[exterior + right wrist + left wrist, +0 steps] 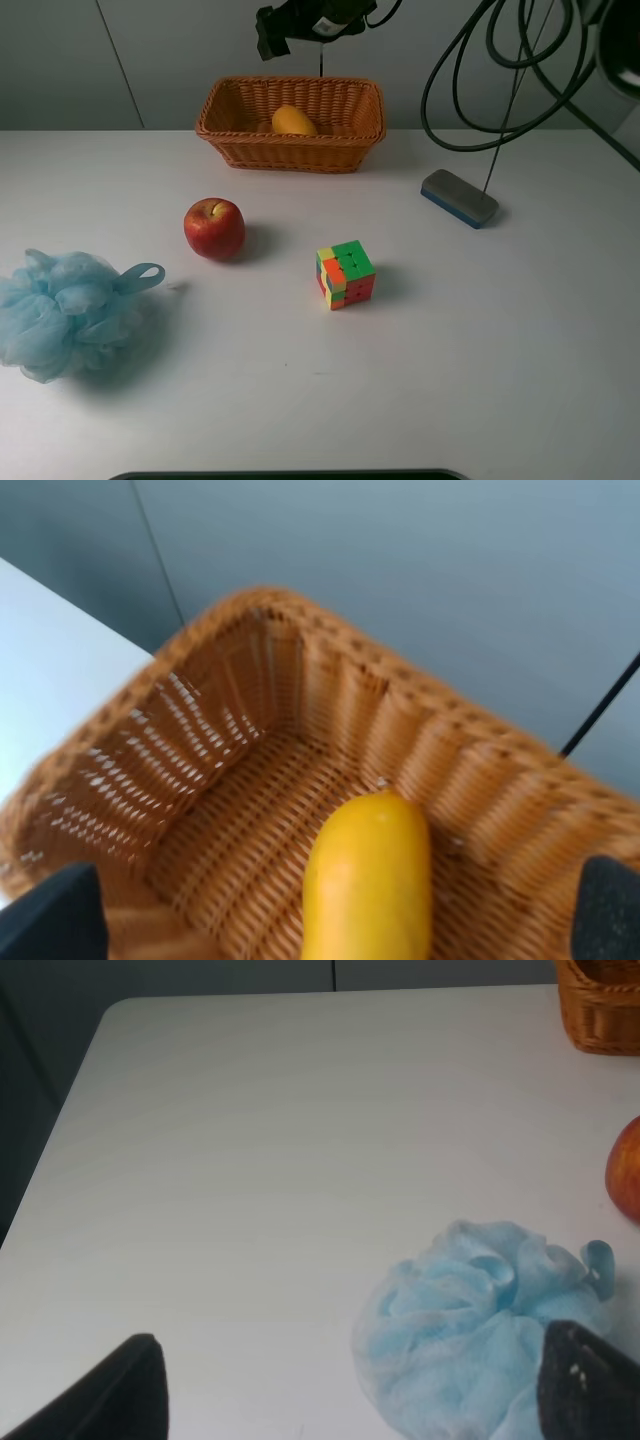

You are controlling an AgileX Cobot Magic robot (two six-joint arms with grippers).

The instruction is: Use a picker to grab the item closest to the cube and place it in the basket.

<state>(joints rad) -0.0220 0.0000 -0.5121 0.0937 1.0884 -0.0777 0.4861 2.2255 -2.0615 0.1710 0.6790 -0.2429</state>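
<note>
A: Which step is in hand?

B: The tail end of the placing, I'd say. The right tool [310, 28] hangs over the basket [290, 150], which stands at the middle of the bench's [480, 350] far edge. A yellow fruit [294, 121] lies on the basket's floor.

A: Is the tool holding the fruit?

B: No. In the right wrist view its fingers [45, 915] stand wide apart. The fruit rests on the wicker below them, touching neither, so that tool is empty.

A: And the cube?

B: The cube [345, 275] sits near the middle of the bench. An apple [214, 229] lies off toward the left edge and an eraser [459, 197] toward the far right corner. I cannot tell which of the two is nearer the cube. A blue bath puff [65, 312] sits right by the left edge, well apart from it.

A: What about the left tool?

B: The left tool [350, 1392] faces the puff from the near side. Its fingers are spread wide with nothing between them.

A: So what does the next move call for?

B: If the yellow fruit is the item meant, the drop looks done. The right tool then only needs to rise straight up, clear of the basket's rim, and draw back without catching the wicker. The fingers can stay as wide as they are, since closing them over the basket risks nudging the fruit.
</note>
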